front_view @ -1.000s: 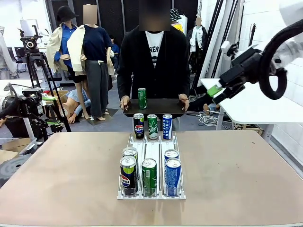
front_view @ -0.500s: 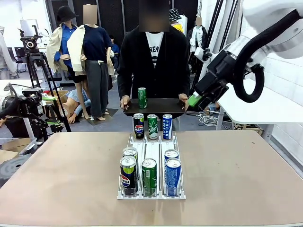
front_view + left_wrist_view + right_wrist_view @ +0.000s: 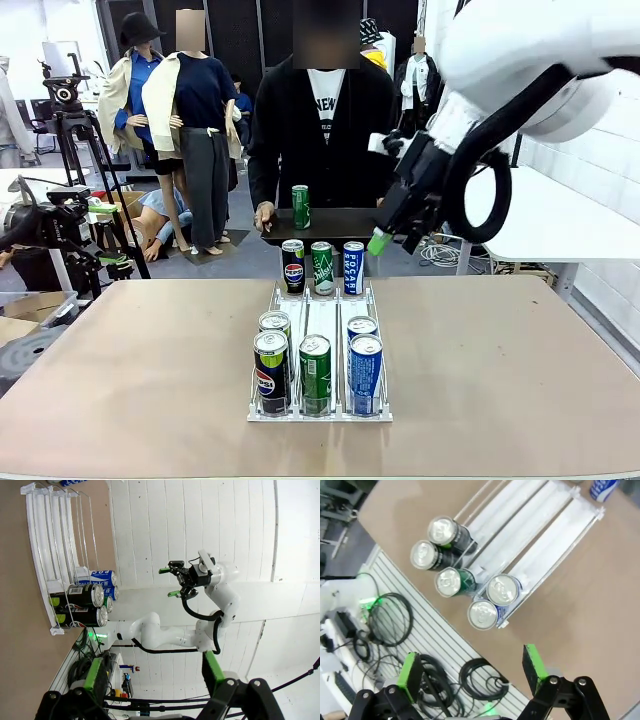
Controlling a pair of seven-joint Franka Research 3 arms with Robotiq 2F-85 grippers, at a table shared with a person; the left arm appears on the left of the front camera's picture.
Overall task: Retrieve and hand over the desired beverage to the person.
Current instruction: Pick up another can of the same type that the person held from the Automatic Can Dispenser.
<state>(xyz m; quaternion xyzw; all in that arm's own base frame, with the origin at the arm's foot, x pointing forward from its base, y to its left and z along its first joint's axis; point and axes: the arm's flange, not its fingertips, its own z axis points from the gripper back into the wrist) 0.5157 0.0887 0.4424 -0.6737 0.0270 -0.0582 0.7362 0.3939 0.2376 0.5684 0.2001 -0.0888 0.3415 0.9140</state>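
Above table (image 3: 520,360), right hand (image 3: 392,240) released, empty (spread wide); left hand (image 3: 152,669) likewise released.

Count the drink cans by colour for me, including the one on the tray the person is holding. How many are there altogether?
Black cans: 3
Green cans: 3, one of them on the tray
Blue cans: 3
Total: 9

Black can (image 3: 293,266): Pepsi; blue can (image 3: 353,267): POCARI
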